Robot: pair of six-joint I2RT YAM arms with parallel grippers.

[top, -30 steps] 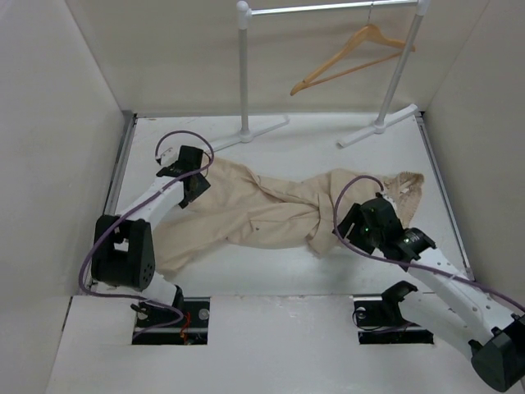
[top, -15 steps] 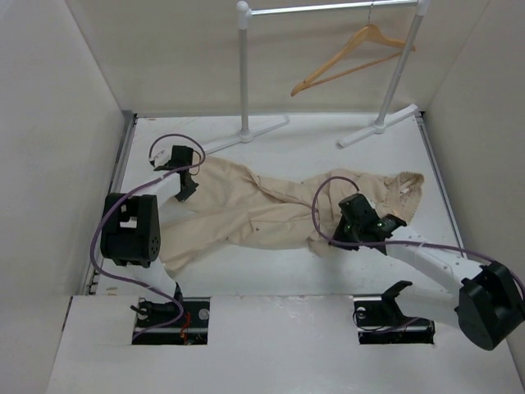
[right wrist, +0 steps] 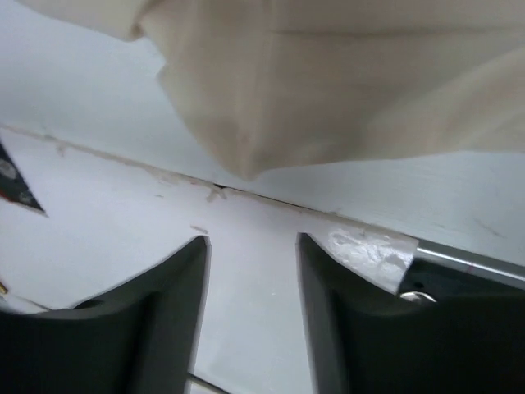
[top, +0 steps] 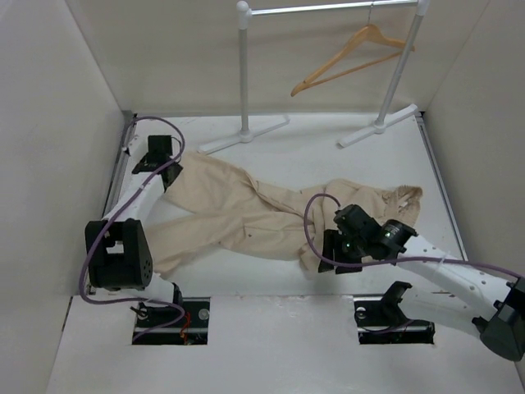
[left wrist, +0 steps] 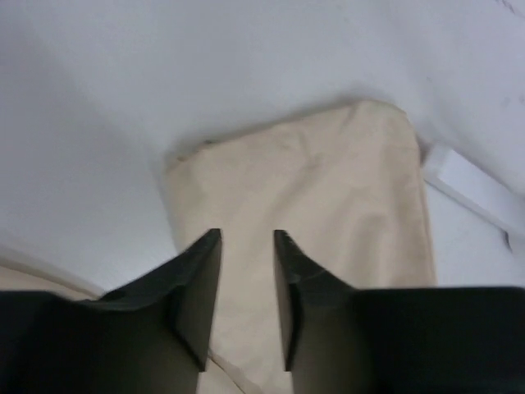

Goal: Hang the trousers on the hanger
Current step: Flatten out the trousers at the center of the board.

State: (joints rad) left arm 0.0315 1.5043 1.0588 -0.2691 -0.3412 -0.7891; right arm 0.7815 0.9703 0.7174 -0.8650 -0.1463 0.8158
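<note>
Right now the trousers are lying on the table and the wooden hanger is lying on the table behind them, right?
Not quite. The trousers do lie on the table, but the hanger hangs by its hook from the rack's rail, as the top external view shows.

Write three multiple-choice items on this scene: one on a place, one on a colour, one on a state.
1. Where is the light tan wooden triangular hanger?
A) lying flat by the arm bases
B) hanging on the rail of the white metal garment rack
C) held in a gripper

2. What colour are the soft cloth trousers?
A) blue
B) black
C) beige

3. How do the fingers of the right gripper stand?
A) apart, nothing between them
B) shut on cloth
C) clamped on wood

Answers:
1 B, it hangs from the rail at the back.
2 C, the cloth shows cream-beige in every view.
3 A, the wrist view shows only the white table in the gap.
</note>
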